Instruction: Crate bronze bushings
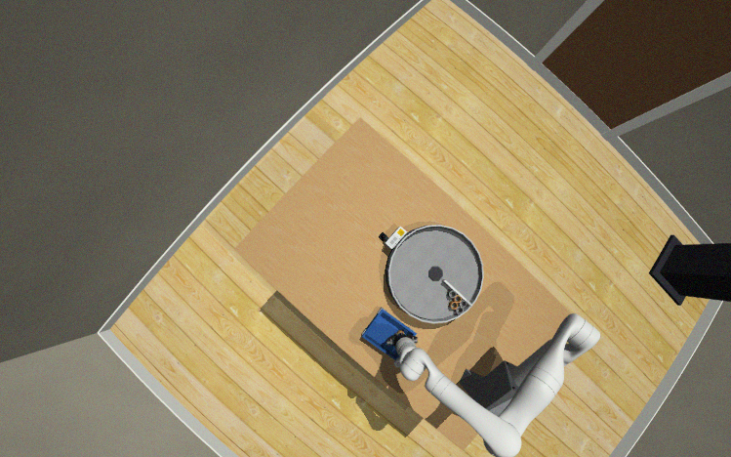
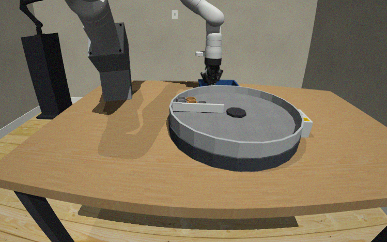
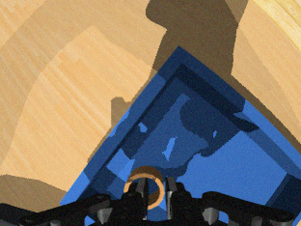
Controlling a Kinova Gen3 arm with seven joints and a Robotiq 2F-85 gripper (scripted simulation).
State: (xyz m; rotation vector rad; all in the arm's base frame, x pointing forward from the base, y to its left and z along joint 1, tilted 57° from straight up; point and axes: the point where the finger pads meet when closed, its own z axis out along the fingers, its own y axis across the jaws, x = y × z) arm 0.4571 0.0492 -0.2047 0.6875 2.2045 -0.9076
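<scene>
The grey turning table (image 1: 433,273) (image 2: 233,120) carries a small cluster of bushings (image 1: 456,301) behind a white divider bar (image 2: 197,106): bronze bushings (image 2: 190,99) beside steel bushings (image 2: 181,98). The blue crate (image 1: 385,331) (image 2: 218,81) (image 3: 193,150) stands on the table beside the turning table. My gripper (image 1: 398,340) (image 2: 211,79) (image 3: 156,187) hangs low over the crate's near corner. Its fingers stand slightly apart. A bronze bushing shows as a ring between the fingertips, over the crate floor, and the fingers do not clamp it.
A white box with a yellow label (image 1: 394,236) (image 2: 305,121) sits against the turning table's rim. The arm's grey base (image 2: 110,60) stands on the table's far left. A black stand (image 2: 45,75) is on the floor beyond the table.
</scene>
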